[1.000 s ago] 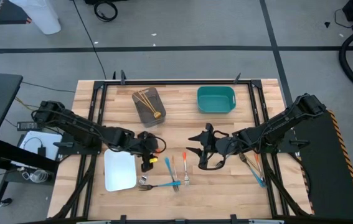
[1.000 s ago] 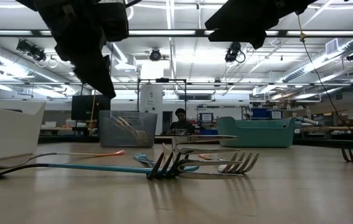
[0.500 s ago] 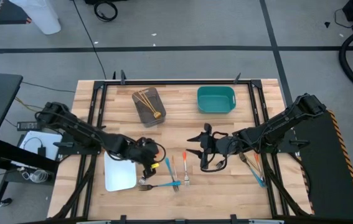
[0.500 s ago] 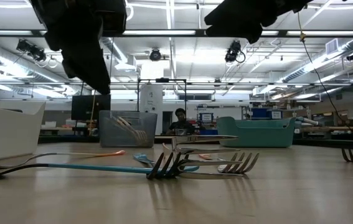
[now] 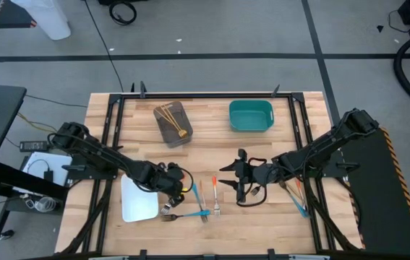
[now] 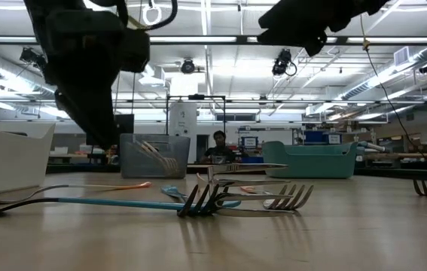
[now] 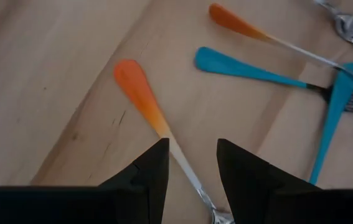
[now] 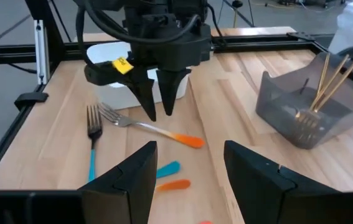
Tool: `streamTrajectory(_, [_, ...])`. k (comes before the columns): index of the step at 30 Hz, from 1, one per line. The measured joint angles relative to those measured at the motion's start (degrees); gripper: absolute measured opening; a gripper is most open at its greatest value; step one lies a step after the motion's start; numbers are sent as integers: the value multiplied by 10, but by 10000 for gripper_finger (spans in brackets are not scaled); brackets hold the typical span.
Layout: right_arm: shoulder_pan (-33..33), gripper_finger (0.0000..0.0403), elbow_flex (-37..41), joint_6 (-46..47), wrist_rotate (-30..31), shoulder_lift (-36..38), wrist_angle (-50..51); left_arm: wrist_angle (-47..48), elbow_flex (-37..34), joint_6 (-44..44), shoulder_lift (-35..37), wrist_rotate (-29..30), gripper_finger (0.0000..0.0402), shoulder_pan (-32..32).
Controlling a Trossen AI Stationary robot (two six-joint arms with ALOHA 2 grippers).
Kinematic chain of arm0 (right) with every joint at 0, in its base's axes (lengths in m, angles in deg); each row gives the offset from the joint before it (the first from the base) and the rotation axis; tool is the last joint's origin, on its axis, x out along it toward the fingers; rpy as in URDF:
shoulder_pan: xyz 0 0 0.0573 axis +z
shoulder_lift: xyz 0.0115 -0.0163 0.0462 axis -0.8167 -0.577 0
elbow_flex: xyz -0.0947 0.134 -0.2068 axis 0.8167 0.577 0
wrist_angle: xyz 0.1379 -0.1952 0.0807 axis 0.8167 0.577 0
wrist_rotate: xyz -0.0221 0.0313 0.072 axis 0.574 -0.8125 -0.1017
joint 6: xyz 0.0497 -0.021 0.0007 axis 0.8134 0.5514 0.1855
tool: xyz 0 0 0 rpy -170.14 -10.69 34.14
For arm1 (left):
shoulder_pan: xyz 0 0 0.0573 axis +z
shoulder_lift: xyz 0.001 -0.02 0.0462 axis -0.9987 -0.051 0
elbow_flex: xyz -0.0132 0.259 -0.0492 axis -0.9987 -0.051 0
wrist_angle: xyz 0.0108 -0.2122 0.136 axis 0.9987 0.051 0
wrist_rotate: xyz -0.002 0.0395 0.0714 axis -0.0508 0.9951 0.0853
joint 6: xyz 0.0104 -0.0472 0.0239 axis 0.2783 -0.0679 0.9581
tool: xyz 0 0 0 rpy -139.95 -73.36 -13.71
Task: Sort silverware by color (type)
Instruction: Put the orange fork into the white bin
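An orange-handled fork [image 7: 140, 93] lies flat on the table beside the white tray [image 5: 138, 198]. My left gripper [image 7: 192, 157] hangs open just above it, pointing steeply down, one finger on either side of the fork's metal shaft, clear of it [image 8: 157, 112]. More silverware lies close by: a blue-handled fork [image 5: 199, 201], another orange one [image 5: 215, 193] and a blue one [image 5: 184, 215] near the front edge. My right gripper [image 5: 233, 180] waits open above the table's middle with nothing in it [image 8: 188, 168].
A grey tray [image 5: 173, 124] with gold forks stands at the far middle left, and a teal tray [image 5: 250, 115] to its right. A few more forks [image 5: 296, 193] lie under the right arm. A person sits in the room beyond the table [image 6: 218, 144].
My left gripper has come down and a little toward the table's near edge, rolling about its own axis, and now stands over the orange-handled fork. The gap between its fingers looks unchanged. No fork has moved.
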Motion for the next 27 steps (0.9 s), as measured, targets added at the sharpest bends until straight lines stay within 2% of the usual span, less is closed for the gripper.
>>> streamTrajectory(12, [11, 197, 16, 8, 3, 0, -44, 19, 10, -42, -35, -9, 142, -17])
streamTrajectory(20, [11, 197, 16, 3, 2, 0, -51, 125, 106, -14, -104, -12, 142, -28])
streamTrajectory(27, [11, 197, 16, -1, -1, 0, -52, 144, 129, -15, -142, -69, 142, -24])
